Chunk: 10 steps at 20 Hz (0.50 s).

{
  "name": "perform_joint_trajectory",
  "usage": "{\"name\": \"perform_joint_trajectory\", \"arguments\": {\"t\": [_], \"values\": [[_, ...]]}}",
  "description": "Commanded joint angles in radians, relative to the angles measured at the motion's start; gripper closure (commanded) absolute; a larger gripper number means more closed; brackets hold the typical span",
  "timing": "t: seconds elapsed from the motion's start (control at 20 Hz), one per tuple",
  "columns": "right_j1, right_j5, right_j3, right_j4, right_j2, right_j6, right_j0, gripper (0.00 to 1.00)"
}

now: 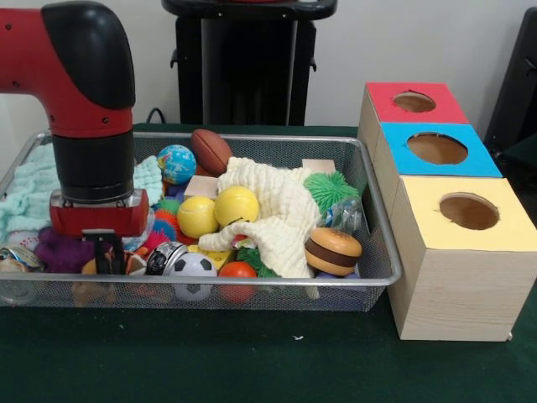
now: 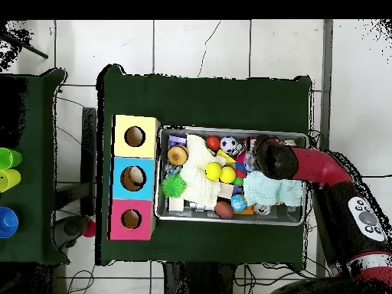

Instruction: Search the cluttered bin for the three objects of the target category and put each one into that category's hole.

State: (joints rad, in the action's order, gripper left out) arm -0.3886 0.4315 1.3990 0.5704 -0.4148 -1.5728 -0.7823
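Observation:
The wire mesh bin [image 1: 382, 252] is full of mixed toys. My gripper [image 1: 107, 253] reaches down into its left front corner, among a purple fuzzy toy [image 1: 59, 252] and a striped ring [image 1: 165, 256]. It is shut and holds nothing. Two yellow balls [image 1: 216, 211] lie mid-bin beside a cream cloth [image 1: 281, 214]. A soccer ball [image 1: 194, 267] and a red ball [image 1: 238, 270] rest at the front wall. A globe ball [image 1: 176, 163] and a brown football [image 1: 211, 150] sit at the back. In the overhead view the arm's head [image 2: 276, 157] covers the gripper.
A wooden box stands right of the bin with a red-topped hole [image 1: 414, 102], a blue-topped hole [image 1: 437, 148] and a yellow-topped hole [image 1: 468, 211]. A burger toy [image 1: 332, 251], a green spiky ball [image 1: 330, 189] and a mint cloth [image 1: 29, 189] also lie in the bin [image 2: 233, 129].

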Motion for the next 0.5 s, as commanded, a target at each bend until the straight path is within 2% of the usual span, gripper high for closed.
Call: {"name": "perform_joint_trajectory", "arguments": {"t": [0.05, 0.5], "values": [[-0.04, 0.225, 0.13, -0.048, -0.032, 0.067, 0.017, 1.0], [-0.067, 0.249, 0.147, -0.063, -0.038, 0.077, 0.014, 1.0]]}}
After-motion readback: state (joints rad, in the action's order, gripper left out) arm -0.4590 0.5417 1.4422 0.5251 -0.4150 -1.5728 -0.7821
